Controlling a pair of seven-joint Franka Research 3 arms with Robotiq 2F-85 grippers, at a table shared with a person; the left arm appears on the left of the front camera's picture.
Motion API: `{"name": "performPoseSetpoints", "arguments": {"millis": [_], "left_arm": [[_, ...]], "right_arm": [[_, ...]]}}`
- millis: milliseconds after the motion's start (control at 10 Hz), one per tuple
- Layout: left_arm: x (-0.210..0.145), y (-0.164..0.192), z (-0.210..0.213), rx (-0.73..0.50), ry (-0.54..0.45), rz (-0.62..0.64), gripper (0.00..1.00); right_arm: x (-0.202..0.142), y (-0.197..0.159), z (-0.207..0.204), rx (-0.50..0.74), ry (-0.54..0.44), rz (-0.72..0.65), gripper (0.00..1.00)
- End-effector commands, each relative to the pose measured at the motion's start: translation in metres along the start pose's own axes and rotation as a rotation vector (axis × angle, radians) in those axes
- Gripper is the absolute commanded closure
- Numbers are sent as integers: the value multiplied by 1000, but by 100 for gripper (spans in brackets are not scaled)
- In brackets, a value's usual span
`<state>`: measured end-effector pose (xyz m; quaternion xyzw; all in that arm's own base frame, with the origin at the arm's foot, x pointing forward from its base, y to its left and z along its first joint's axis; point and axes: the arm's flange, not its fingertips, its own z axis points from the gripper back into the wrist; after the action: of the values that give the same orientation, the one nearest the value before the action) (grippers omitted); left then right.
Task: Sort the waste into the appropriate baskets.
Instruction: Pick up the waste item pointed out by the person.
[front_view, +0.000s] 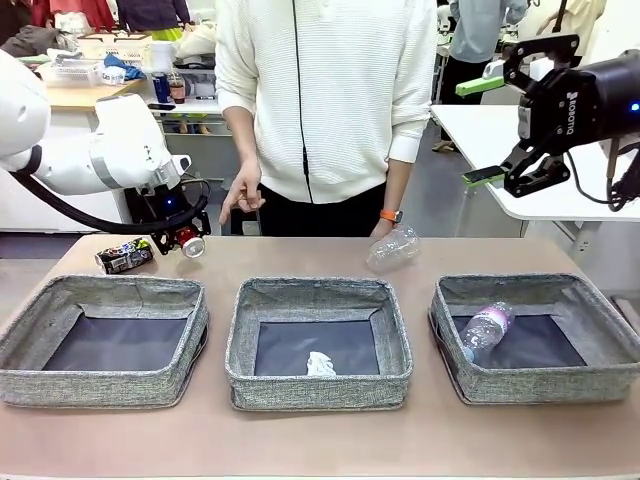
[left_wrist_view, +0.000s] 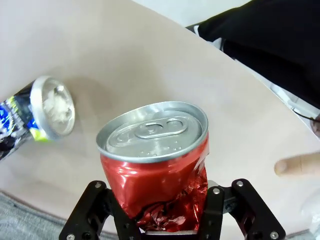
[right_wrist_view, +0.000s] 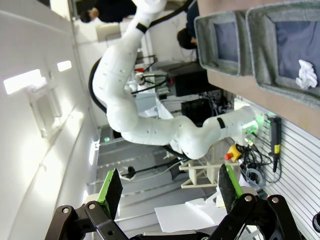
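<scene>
- At the far left of the beige desk (front_view: 320, 440), the left arm's hand (front_view: 178, 240) is clenched on a dented red drink can (left_wrist_view: 155, 165). It pinches the can's crumpled lower body, and the silver top faces the wrist camera.
- Just beside it, a dark multicoloured can (front_view: 123, 258) lies on its side on the desk, behind the left grey woven-fabric basket (front_view: 100, 388).
- Over to the middle grey woven-fabric basket (front_view: 318, 390): a small crumpled white paper ball (front_view: 320, 364) sits on its dark bottom, near the front wall.
- In the right grey woven-fabric basket (front_view: 545, 382), a small clear bottle with pinkish label (front_view: 487, 328) lies on its side.
- A clear crushed plastic bottle (front_view: 392, 248) is at the far edge, right at the person's fingers (front_view: 383, 228); I cannot tell whether it rests on the desk.
- The right arm's hand (front_view: 482, 130) hangs high on the right, released, with its green pads wide apart.
</scene>
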<state>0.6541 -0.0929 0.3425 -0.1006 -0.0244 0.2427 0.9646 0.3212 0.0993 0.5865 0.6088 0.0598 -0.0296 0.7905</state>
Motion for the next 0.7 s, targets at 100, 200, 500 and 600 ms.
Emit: {"name": "performPoseSetpoints", "arguments": {"millis": [100, 200, 500, 600], "left_arm": [[-46, 14, 82, 17, 27, -47, 100], [-76, 18, 121, -1, 59, -76, 100], [-223, 47, 237, -65, 12, -285, 100], [-254, 65, 249, -51, -78, -386, 100]], "right_arm": [[-1, 1, -1, 27, 3, -4, 0], [-1, 1, -1, 27, 3, -4, 0], [-1, 1, -1, 27, 3, -4, 0], [-1, 1, -1, 27, 3, -4, 0]]}}
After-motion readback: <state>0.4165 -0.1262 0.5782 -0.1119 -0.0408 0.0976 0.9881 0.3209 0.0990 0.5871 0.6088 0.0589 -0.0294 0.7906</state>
